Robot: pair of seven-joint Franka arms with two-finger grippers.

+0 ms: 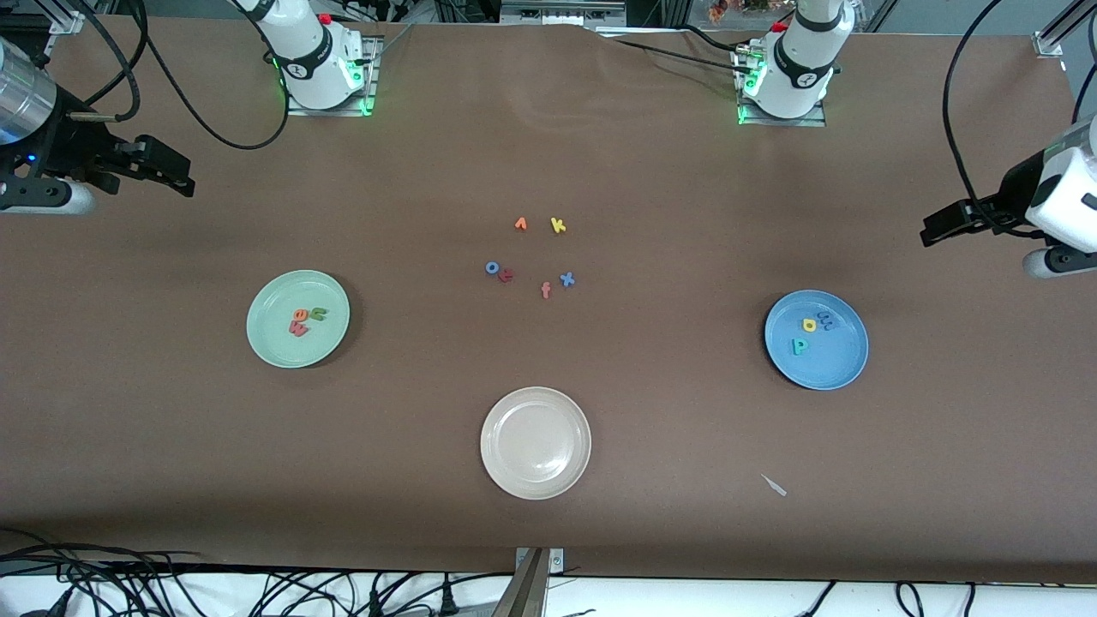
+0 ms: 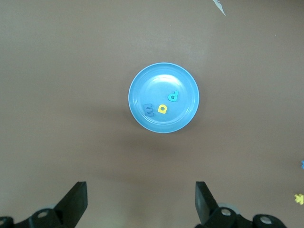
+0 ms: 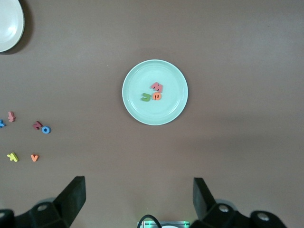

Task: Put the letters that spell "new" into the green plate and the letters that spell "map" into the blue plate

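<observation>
Both grippers open and empty: left gripper [image 1: 930,233] up at its table end, right gripper [image 1: 184,182] at the other. Green plate [image 1: 274,343] holds n, e, w [image 1: 298,326]. Blue plate [image 1: 836,364] holds m (hard to read), a, p [image 1: 799,346].

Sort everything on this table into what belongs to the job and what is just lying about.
Job:
green plate holding n, e, w
blue plate holding m, a, p

Lying about:
cream plate
loose letters mid-table
white scrap
</observation>
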